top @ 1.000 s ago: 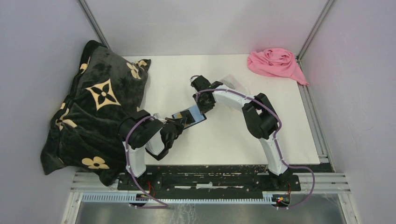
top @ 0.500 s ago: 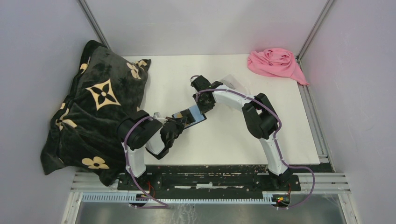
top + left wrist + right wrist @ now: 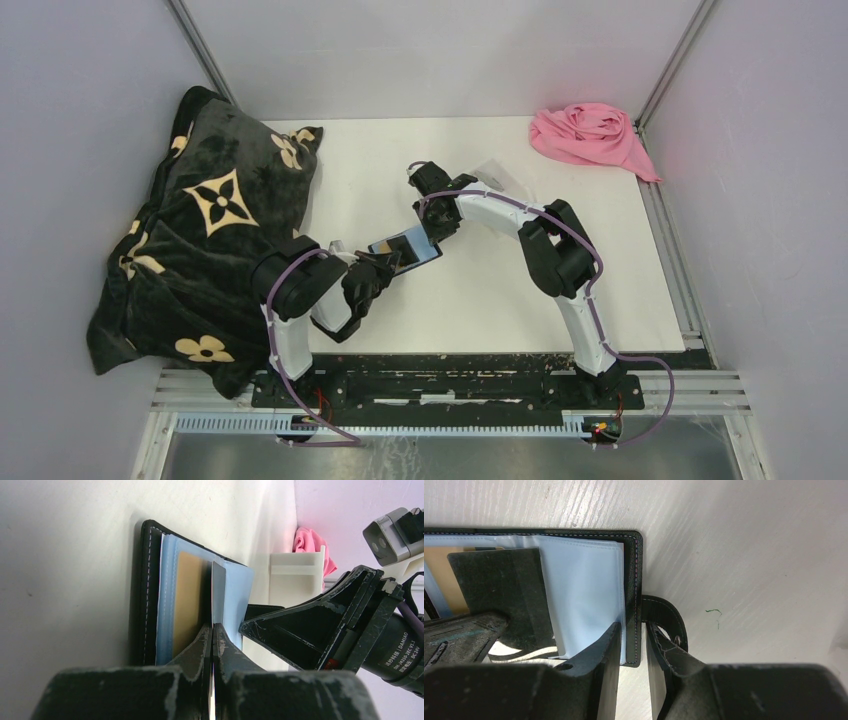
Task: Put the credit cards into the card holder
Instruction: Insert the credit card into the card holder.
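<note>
Pinching card (image 3: 218, 592) edge-on, left fingers (image 3: 194, 652) face card holder (image 3: 145, 595) (right fingers (image 3: 599, 652) grip).

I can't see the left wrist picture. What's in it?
The left end effector pinches a thin grey card edge-on, its tip at the blue lining of the open black card holder. A tan card sits in a slot, and the right end effector reaches in from the right.
</note>
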